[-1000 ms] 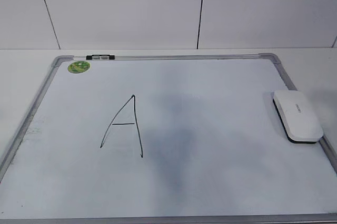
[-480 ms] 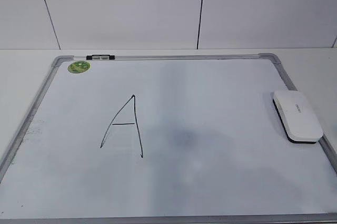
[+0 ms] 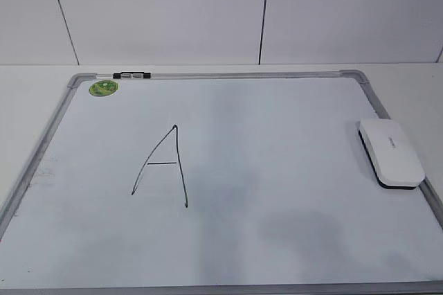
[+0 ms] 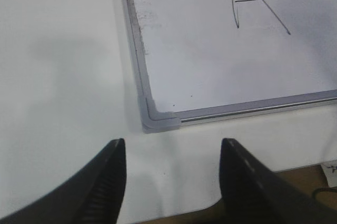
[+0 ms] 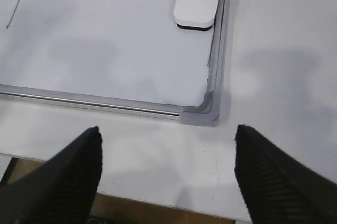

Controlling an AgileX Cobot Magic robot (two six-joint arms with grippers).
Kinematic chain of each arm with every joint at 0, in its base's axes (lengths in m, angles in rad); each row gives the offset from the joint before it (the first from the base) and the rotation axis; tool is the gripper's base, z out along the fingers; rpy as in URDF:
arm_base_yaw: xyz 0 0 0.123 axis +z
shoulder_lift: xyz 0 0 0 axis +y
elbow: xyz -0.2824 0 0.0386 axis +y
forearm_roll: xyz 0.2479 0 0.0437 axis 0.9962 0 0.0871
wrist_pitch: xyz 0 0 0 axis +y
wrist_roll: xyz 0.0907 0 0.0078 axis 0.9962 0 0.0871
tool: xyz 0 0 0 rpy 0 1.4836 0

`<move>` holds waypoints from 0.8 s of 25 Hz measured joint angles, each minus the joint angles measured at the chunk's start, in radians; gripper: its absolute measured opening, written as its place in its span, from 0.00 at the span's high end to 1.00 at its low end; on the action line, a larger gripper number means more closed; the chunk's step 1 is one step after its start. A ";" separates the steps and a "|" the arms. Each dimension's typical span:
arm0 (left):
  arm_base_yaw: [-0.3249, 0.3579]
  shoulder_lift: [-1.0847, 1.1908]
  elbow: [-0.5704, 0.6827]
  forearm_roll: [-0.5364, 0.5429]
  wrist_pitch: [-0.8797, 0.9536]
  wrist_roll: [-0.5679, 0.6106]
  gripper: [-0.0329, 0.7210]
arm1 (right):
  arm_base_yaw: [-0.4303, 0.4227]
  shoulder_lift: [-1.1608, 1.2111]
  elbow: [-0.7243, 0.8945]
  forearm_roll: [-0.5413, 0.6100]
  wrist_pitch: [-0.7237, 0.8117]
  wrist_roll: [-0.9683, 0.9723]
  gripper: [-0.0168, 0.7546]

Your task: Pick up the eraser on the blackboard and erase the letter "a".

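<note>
White tabletop [image 3: 28, 94] carries 1 blackboard [image 3: 277, 170] w/ 1 eraser [image 3: 390, 152] at its 3 o'clock edge (capital "A" [image 3: 163, 167] mid-left). Both fingers pairs [image 4: 171, 182] [image 5: 168, 176] spread apart; eraser at right pair's 12 o'clock, well apart.

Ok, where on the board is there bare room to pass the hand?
Bare: the wide stretch between the letter and the eraser, and along the blackboard near edge. Tight only where the eraser lies against the right frame.
</note>
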 joint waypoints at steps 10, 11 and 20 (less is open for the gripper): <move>0.000 -0.061 0.025 0.063 -0.064 0.007 0.39 | 0.002 -0.015 0.015 -0.050 -0.016 -0.012 0.21; 0.000 -0.061 0.027 0.070 -0.076 0.007 0.39 | 0.002 -0.015 0.019 -0.054 -0.030 -0.012 0.21; 0.000 -0.061 0.062 0.089 -0.162 0.027 0.39 | 0.002 -0.015 0.057 -0.076 -0.115 -0.018 0.21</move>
